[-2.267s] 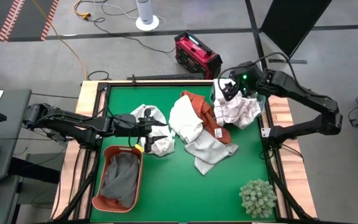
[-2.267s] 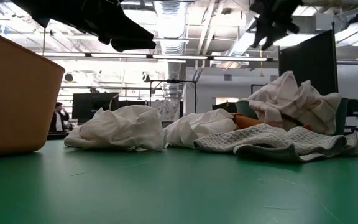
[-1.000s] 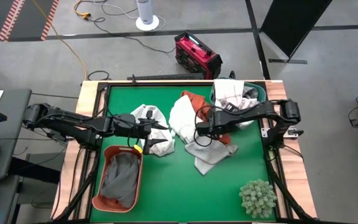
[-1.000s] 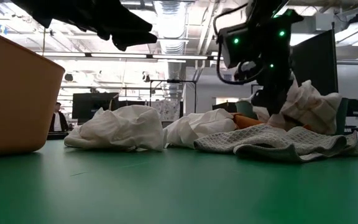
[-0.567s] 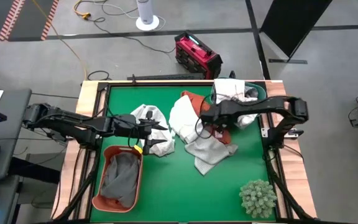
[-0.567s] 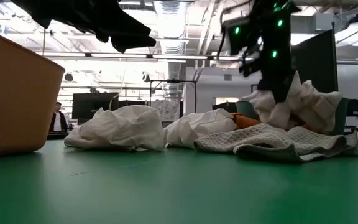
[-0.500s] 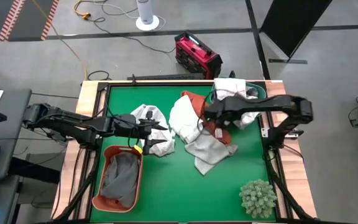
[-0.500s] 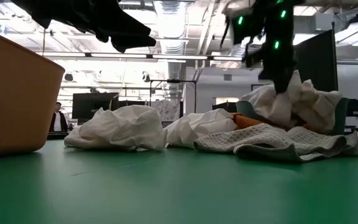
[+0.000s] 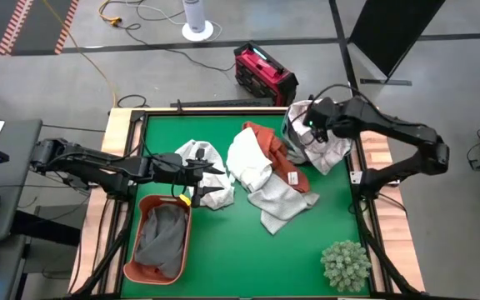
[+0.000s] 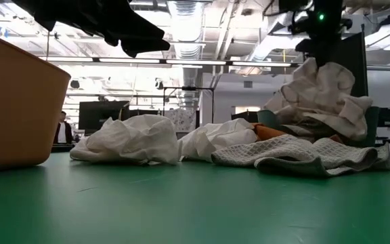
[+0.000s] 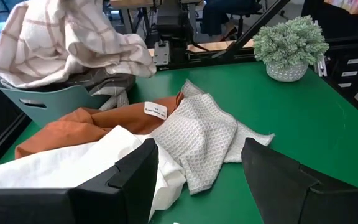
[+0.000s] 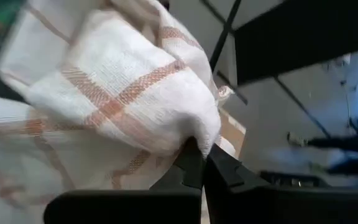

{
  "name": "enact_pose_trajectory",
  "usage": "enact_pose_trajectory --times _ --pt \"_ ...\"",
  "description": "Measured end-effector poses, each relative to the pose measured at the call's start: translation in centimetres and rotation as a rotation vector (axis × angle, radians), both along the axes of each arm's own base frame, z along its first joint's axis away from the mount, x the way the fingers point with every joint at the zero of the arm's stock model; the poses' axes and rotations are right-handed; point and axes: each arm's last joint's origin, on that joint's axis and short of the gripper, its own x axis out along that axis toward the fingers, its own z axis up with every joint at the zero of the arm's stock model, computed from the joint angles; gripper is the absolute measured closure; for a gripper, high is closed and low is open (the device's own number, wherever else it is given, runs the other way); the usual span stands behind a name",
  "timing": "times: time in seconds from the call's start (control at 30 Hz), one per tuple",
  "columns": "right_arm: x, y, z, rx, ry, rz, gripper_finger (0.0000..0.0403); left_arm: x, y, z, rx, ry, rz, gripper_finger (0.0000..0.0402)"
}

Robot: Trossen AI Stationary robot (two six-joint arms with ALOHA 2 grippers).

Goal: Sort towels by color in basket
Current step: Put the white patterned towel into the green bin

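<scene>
My right gripper hangs over the teal basket at the far right, shut on a white towel with thin rust checks. Left of the basket, a rust-orange towel, a white towel and a grey checked towel lie heaped on the green table. My left gripper stands open above another white towel at the left. An orange basket near the left front holds a grey towel. My right gripper pinches a bunched fold of the checked towel between its two fingers. The fingers come from above, slanting down. The towel hangs below them in slack folds, and its lower part rests on the teal basket.
A spiky pale-green plant ball stands at the near right corner. Bare green table lies between the orange basket and the plant. A red box sits on the floor beyond the far edge.
My right gripper has gone to the right and a little down, over the teal basket. It now has hold of the checked towel, whose top has been drawn upward while its lower part stays on the basket.
</scene>
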Motion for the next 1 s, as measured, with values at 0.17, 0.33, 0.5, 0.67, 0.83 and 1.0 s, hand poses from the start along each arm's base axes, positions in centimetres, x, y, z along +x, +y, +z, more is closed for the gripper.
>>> enact_pose_trajectory --times 0.17,0.33,0.5,0.67,0.83,1.0 --pt "0.5 -2.3 -3.2 0.097 0.029 -0.048 0.0382 0.0 0.0 0.0 -0.001 0.001 0.0 0.018" --pt "0.7 -4.4 -8.1 0.249 0.038 -0.047 0.0377 0.0 0.0 -0.2 0.0 0.018 0.0 0.018" --pt "0.3 -5.8 -12.2 0.35 0.077 -0.064 0.0381 -0.1 0.0 -0.3 0.002 0.028 -0.001 0.018" --pt "-0.1 -6.7 -14.2 0.476 0.091 -0.079 0.0366 -0.1 0.0 -0.3 0.006 0.033 -0.001 0.018" --pt "-0.5 -6.8 -13.9 0.512 0.114 -0.096 0.0354 -0.1 0.0 -0.3 0.017 0.035 -0.004 0.018" --pt "-1.2 -6.2 -10.6 0.473 0.088 -0.085 0.0352 -0.1 0.0 -0.6 0.018 0.06 -0.004 0.018"
